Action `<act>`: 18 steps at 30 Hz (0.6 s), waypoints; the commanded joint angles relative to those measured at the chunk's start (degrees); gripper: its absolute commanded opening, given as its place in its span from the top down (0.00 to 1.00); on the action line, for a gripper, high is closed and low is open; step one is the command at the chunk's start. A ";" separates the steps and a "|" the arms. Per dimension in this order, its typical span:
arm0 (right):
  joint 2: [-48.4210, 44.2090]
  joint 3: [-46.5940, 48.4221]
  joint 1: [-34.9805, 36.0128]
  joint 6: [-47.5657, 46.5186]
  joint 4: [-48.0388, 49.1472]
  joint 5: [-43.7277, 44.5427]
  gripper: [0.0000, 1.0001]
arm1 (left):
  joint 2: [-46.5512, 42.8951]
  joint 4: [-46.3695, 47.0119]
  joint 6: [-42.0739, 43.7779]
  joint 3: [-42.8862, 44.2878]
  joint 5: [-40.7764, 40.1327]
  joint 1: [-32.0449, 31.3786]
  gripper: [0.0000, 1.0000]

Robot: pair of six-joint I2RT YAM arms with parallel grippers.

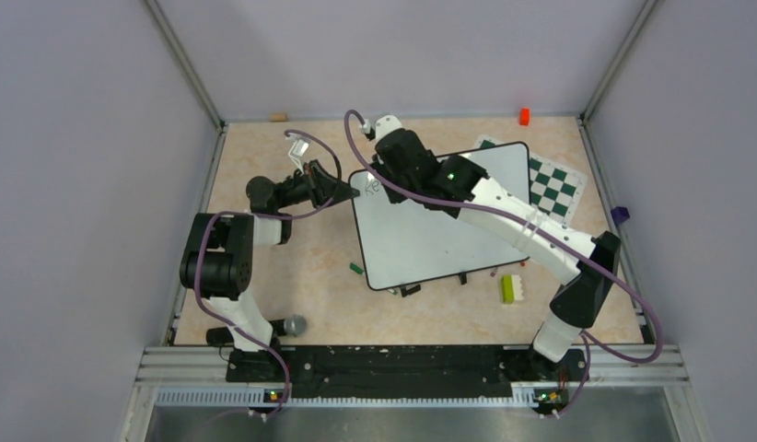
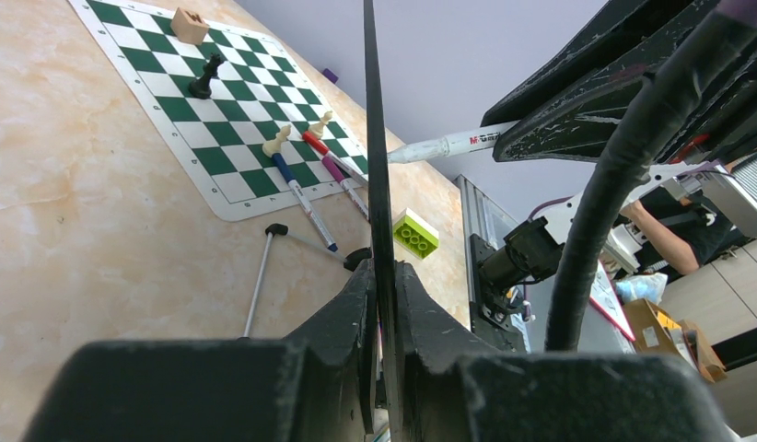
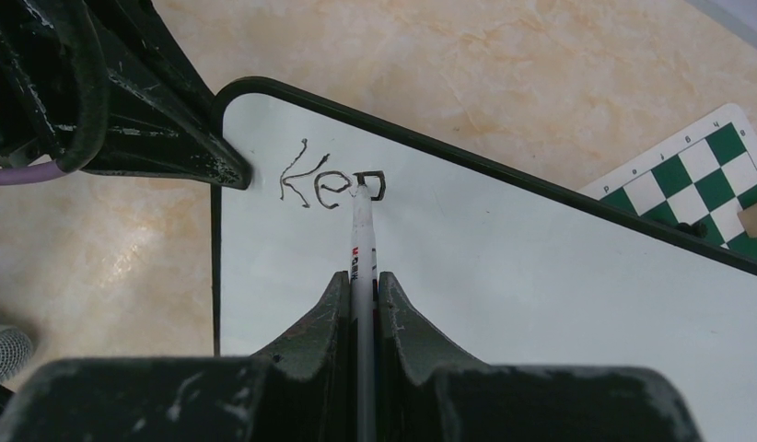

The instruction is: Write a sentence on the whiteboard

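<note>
the left gripper (image 2: 384,285) is clamped on the far-left corner of the whiteboard (image 3: 504,276), which sits in the middle of the worktop (image 1: 292,276). the right gripper (image 3: 361,281) pinches a marker (image 3: 361,226), its tip on the sentence (image 3: 331,180), which so far has only its first letters. a hard press could pivot the board in that one-corner hold and smear the stroke. the right wrist view and the top external view show the letters; the left wrist view shows the board edge-on.

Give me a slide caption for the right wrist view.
Right claw holds a marker on the whiteboard, first letters written, left claw clamping its corner.
</note>
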 commanded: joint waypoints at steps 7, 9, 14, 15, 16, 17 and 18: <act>0.78 2.17 0.09 -0.27 -4.14 -0.26 1.00 | -0.64 3.86 1.72 -0.35 1.55 -0.12 0.91; 0.82 2.07 0.02 -0.24 -4.51 -0.44 1.00 | -0.66 3.87 1.72 -0.30 1.50 -0.11 0.91; 0.62 2.00 0.07 0.11 -5.06 2.64 1.00 | -0.67 3.82 1.72 -0.36 1.55 -0.12 0.91; 0.41 2.06 0.10 0.19 -5.10 3.41 1.00 | -0.70 3.79 1.72 -0.37 1.54 -0.12 0.91; 0.25 2.16 0.03 0.34 -5.06 3.70 1.00 | -0.74 3.77 1.72 -0.36 1.52 -0.12 0.91; 0.06 2.34 0.09 0.37 -5.00 3.78 1.00 | -0.69 3.73 1.72 -0.37 1.48 -0.08 0.91; -0.33 2.47 0.13 0.42 -4.88 3.77 1.00 | -0.69 3.76 1.73 -0.35 1.54 -0.12 0.91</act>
